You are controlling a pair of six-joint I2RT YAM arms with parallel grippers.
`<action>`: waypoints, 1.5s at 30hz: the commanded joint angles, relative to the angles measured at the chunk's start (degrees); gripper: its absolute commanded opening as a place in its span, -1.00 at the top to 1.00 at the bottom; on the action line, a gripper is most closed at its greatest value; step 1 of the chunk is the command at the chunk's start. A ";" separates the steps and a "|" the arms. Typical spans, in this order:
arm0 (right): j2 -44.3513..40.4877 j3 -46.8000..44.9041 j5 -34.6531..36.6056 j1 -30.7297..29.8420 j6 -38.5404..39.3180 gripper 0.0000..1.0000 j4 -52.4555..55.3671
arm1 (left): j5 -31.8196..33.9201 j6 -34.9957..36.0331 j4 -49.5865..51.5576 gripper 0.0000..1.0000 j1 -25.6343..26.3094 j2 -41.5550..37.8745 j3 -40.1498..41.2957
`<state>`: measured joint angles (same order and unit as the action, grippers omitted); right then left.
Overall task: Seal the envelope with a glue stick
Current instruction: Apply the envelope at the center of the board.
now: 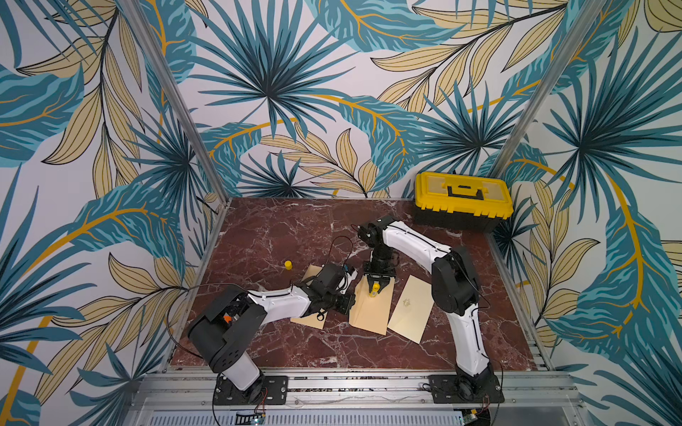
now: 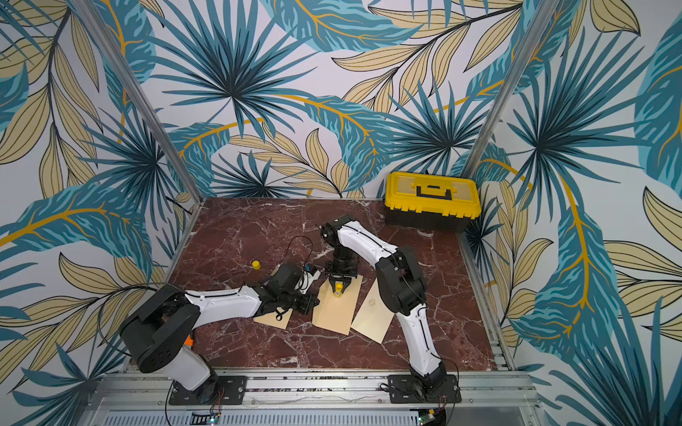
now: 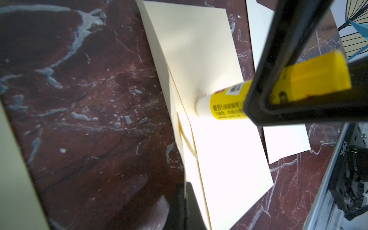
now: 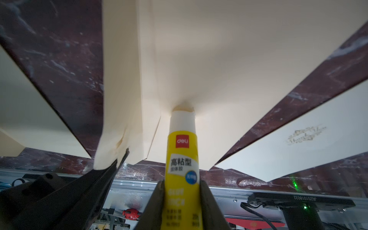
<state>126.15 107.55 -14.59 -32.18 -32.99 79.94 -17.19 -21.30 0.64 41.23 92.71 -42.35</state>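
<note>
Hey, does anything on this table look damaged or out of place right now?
Yes. The middle envelope has a creased, brownish-stained patch on its lifted edge, right by where the left gripper pinches it. The glue stick held in the right gripper also dimples the paper at its tip.

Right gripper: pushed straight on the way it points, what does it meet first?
The middle envelope: the right gripper points down, and the glue stick it grips looks to have its tip on that paper.
</note>
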 commanded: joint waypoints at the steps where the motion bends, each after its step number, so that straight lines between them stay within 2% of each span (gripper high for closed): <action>1: 2.35 0.56 5.35 0.10 -1.30 1.00 -3.94 | -0.43 0.11 -0.73 0.96 -0.16 -0.88 1.37; 7: 1.59 -1.78 2.34 -0.07 -1.59 1.00 -6.07 | -0.27 0.03 -0.83 0.96 -0.20 -0.79 1.39; 15: -0.96 -8.11 -4.05 -0.92 3.26 1.00 -1.08 | -0.03 -0.15 -0.73 0.96 -0.16 -0.70 1.39; 20: -0.87 -7.88 -4.08 -0.90 4.07 1.00 -0.81 | -0.04 -0.32 -0.82 0.96 -0.15 -0.64 1.39; 23: 0.35 -7.45 -2.98 -0.95 2.45 1.00 -3.94 | -0.21 -0.28 -0.83 0.96 -0.18 -0.65 1.30; 34: 3.07 -1.46 10.37 -0.50 -1.47 1.00 -9.24 | -0.48 -0.27 -0.92 0.96 -0.11 -0.90 1.63; 45: -8.45 -13.81 11.59 -1.00 -1.72 1.00 -20.75 | -0.12 -0.45 -0.91 0.96 -0.11 -0.99 1.83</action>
<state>120.31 97.62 -8.40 -32.95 -34.39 65.32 -17.21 -21.50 -0.30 41.23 92.68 -41.71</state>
